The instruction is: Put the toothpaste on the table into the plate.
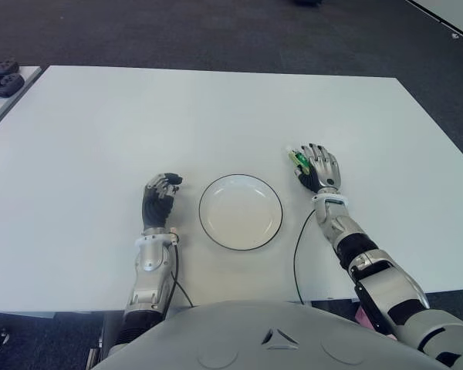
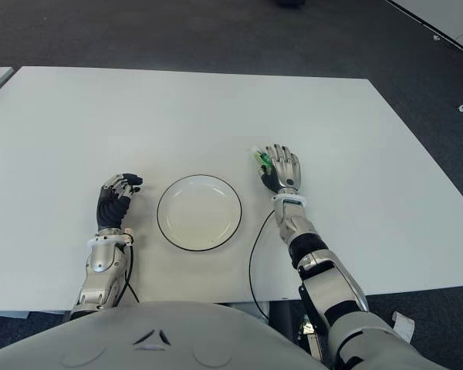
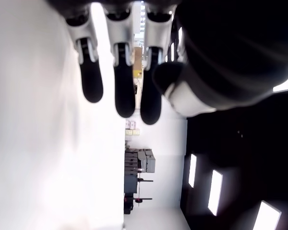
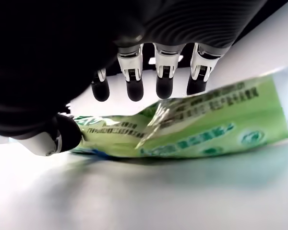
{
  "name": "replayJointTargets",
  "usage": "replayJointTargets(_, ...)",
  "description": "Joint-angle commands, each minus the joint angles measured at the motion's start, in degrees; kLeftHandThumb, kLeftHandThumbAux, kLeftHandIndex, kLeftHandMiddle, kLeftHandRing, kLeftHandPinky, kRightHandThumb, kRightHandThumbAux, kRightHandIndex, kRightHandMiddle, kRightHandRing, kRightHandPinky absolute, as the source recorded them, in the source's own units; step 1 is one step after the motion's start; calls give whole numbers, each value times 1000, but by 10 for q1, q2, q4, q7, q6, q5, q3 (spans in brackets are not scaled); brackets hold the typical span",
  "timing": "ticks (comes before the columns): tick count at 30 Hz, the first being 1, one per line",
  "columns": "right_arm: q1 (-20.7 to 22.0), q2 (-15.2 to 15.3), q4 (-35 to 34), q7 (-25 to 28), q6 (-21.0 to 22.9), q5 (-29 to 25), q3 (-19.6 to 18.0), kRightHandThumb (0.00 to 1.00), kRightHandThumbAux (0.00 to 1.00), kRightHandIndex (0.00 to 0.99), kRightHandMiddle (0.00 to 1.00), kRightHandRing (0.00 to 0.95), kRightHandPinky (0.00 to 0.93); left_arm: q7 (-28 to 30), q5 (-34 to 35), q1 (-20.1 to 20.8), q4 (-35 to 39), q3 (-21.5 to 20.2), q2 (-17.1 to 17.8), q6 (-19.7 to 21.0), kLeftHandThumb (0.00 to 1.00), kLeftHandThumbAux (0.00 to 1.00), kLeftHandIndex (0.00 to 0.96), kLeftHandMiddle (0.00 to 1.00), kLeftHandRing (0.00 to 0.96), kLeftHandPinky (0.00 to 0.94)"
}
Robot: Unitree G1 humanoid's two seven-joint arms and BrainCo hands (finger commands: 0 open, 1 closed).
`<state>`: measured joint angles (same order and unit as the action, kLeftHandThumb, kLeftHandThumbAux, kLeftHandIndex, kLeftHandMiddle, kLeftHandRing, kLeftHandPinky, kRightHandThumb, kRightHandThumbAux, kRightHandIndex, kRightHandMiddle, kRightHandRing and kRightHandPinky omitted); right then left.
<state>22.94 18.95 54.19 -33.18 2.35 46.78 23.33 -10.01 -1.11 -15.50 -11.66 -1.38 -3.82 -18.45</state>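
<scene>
Toothpaste [image 4: 192, 129], green crinkled tube, under right robot hand [image 1: 318, 169]

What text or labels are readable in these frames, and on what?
None legible.
Toothpaste tube, lying on the table under the right hand: rows of print and a round logo on the green side, too blurred to read.
Plate, left hand: no markings visible.

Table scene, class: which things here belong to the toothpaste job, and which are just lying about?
Belong to the job:
toothpaste, lying on the table under the open right hand
plate, nothing in it

Just lying about:
left hand, idle left of the plate
dark objects on a neighbouring surface at far left
</scene>
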Motion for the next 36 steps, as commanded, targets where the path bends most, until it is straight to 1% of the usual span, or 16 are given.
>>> replayJointTargets(1,-48,-19,61,1,-10,-23,7,619,437,0,0,11,96,-6,7,-20,-15,-3,-18,23,708,723,421,433,380,359)
replayJointTargets(3,-45,-20,64,-4,-15,-30,7,632,443,28,49,67,184,-5,8,-21,-14,-3,-18,24,708,723,421,433,378,355)
replayJointTargets(5,-44,-21,67,-7,-22,-40,3,637,445,38,66,86,215,-4,9,-21,-14,-3,-18,24,708,723,421,433,377,354)
replayJointTargets(6,-44,-22,67,-9,-26,-46,0,672,450,112,155,188,297,-4,9,-22,-14,-3,-17,24,708,723,421,432,375,353)
replayJointTargets(7,-44,-22,67,-7,-36,-56,-5,685,451,139,187,224,327,-4,10,-22,-13,-4,-17,24,707,723,421,431,374,352)
replayJointTargets(8,-44,-22,68,-6,-43,-62,-8,718,459,235,264,313,405,-5,10,-22,-13,-4,-18,25,708,723,421,431,373,351)
replayJointTargets(9,-44,-22,69,-5,-52,-69,-11,739,464,297,314,371,455,-7,11,-22,-12,-5,-19,27,708,723,421,431,372,350)
replayJointTargets(10,-44,-22,71,-4,-59,-73,-12,735,549,345,367,422,498,-8,12,-22,-12,-6,-19,28,709,723,421,431,371,347)
replayJointTargets(11,-43,-21,73,-1,-65,-78,-14,734,579,362,386,440,513,-8,13,-22,-12,-7,-20,28,710,723,421,431,371,346)
replayJointTargets(12,-42,-21,75,1,-70,-81,-14,775,612,399,408,483,551,-8,13,-22,-13,-8,-20,27,711,723,422,432,373,347)
replayJointTargets(14,-40,-21,78,5,-75,-87,-15,811,640,430,429,531,592,-8,14,-22,-14,-8,-20,25,711,723,422,433,376,349)
replayJointTargets(16,-36,-22,81,14,-75,-93,-16,829,655,439,446,575,630,-8,14,-21,-15,-9,-20,22,712,723,421,434,378,350)
replayJointTargets(18,-33,-23,84,21,-72,-97,-15,839,665,429,471,645,690,-9,13,-21,-17,-10,-20,19,711,723,421,438,382,355)
replayJointTargets(22,-29,-24,86,25,-68,-104,-13,843,672,413,507,714,748,-12,12,-20,-19,-12,-21,17,712,723,422,443,388,360)
replayJointTargets(28,-27,-23,83,28,-65,-111,-9,845,673,406,532,750,781,-14,13,-19,-20,-13,-22,16,714,723,422,441,388,358)
replayJointTargets(36,-42,-15,38,43,-67,-133,-18,845,673,405,567,778,796,-20,14,-16,-24,-14,-22,8,712,723,421,441,394,365)
